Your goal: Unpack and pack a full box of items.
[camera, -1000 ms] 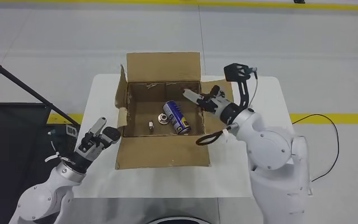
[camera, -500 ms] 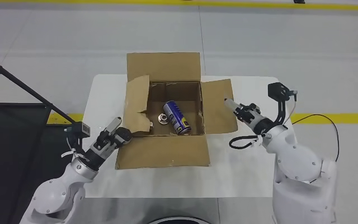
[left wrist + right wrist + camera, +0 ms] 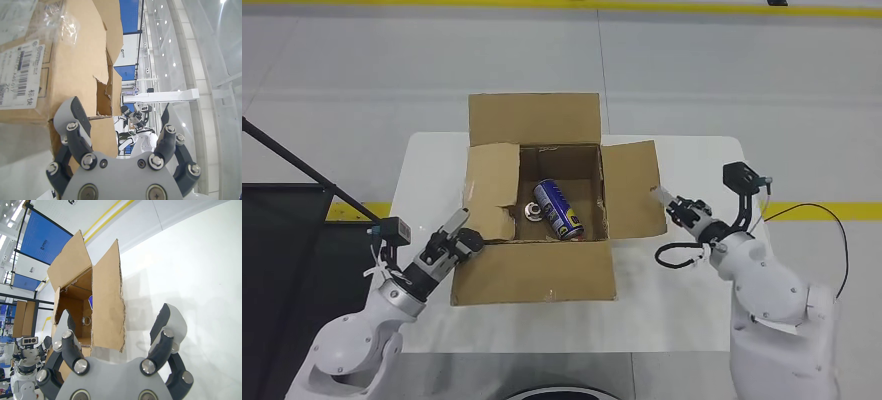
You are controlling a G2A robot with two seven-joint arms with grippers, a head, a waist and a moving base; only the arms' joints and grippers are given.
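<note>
An open cardboard box (image 3: 534, 272) stands mid-table with its back, front and right flaps spread outward. Its left flap (image 3: 492, 190) leans in over the opening. Inside lie a blue can (image 3: 557, 208) and a small round metal piece (image 3: 532, 211). My left gripper (image 3: 464, 232) is open at the box's front left corner, close to the left flap; its wrist view shows the box wall (image 3: 75, 56) just beyond the open gripper (image 3: 122, 111). My right gripper (image 3: 667, 203) is open and empty beside the right flap (image 3: 632, 190). The right wrist view looks past the open gripper (image 3: 115, 313) into the box (image 3: 105, 294), at the can (image 3: 90, 303) and metal piece (image 3: 86, 321).
The white table (image 3: 682, 310) has bare surface on both sides of the box and in front of it. A black rod (image 3: 302, 170) slants across the floor off the table's left edge. A yellow floor line (image 3: 802, 210) runs behind the right arm.
My right arm has pulled out of the box to its right side. The left flap has swung inward over the opening, and my left gripper has moved closer to it.
</note>
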